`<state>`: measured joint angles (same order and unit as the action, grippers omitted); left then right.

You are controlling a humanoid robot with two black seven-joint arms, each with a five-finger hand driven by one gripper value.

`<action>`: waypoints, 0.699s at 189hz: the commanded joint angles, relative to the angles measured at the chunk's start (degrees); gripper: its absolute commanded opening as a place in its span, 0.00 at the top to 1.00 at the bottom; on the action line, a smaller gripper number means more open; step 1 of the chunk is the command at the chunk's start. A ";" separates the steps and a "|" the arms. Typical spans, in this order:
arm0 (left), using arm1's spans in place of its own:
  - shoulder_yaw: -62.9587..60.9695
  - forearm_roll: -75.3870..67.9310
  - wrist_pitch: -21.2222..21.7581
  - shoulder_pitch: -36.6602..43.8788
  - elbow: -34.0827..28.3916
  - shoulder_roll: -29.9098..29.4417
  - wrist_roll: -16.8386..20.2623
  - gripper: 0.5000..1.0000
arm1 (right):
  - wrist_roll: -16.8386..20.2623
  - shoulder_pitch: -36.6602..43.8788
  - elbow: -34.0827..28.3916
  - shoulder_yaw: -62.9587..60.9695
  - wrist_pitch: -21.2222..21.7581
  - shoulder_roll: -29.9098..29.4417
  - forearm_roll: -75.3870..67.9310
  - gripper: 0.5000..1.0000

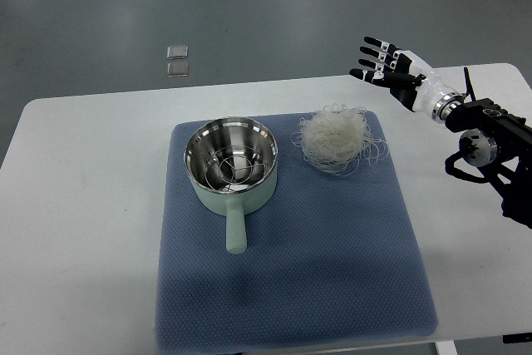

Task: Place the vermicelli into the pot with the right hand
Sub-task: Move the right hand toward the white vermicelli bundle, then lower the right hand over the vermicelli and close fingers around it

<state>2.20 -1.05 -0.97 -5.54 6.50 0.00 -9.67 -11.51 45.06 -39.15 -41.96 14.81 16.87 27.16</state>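
Blue mat (332,272) on white table (83,205)

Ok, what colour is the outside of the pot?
Pale mint green on the pot body and handle, with a shiny steel inside; seen in the top view.

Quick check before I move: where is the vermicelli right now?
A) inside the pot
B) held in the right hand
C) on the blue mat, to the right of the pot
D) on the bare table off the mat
C: the vermicelli lies on the blue mat right of the pot; the right hand hovers apart with open fingers.

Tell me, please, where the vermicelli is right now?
The vermicelli lies on the blue mat, just right of the pot.
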 commanded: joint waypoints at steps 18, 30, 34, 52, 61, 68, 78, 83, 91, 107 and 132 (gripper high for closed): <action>0.00 0.00 0.00 0.09 -0.09 0.00 0.00 0.00 | 0.00 1.78 -0.49 0.39 2.68 0.18 6.24 0.15; 0.00 0.00 0.00 0.09 0.00 0.00 0.00 0.00 | 0.00 2.48 -1.01 1.62 3.56 0.80 9.23 0.15; 0.00 0.00 0.00 0.09 -0.09 0.00 0.00 0.00 | 0.00 2.75 -1.28 2.24 3.73 1.06 10.19 0.15; 0.00 0.00 0.00 0.09 -0.09 0.00 0.00 0.00 | -0.88 4.59 -2.51 6.28 4.08 1.94 14.94 0.15; 0.00 0.00 0.00 0.09 -0.09 0.00 0.00 0.00 | -1.76 5.74 -2.68 8.39 4.08 2.55 17.23 0.15; 0.00 0.00 0.09 0.09 0.00 0.00 0.00 0.00 | -2.90 6.96 -2.68 10.58 4.08 3.26 19.42 0.15; 0.00 0.00 0.00 0.00 0.00 0.00 0.00 0.00 | -4.30 8.55 -2.68 13.48 4.08 3.78 21.97 0.15; 0.00 0.00 0.00 0.00 0.00 0.00 0.00 0.00 | -4.75 9.25 -2.68 14.54 4.00 3.87 22.94 0.15; 0.00 0.00 0.00 0.09 0.00 0.00 0.00 0.00 | -5.45 10.66 -2.68 17.00 4.00 4.05 25.14 0.15; 0.00 0.00 0.00 0.09 0.00 0.00 0.00 0.00 | -6.33 13.38 -2.68 21.92 3.91 4.05 30.23 0.15; 0.00 0.00 0.00 0.00 0.00 0.00 0.00 0.00 | -7.65 16.19 -2.33 28.07 3.20 3.61 39.02 0.15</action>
<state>2.19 -1.06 -0.97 -5.47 6.51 0.00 -9.67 -18.09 58.88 -41.84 -19.13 18.56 20.89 58.77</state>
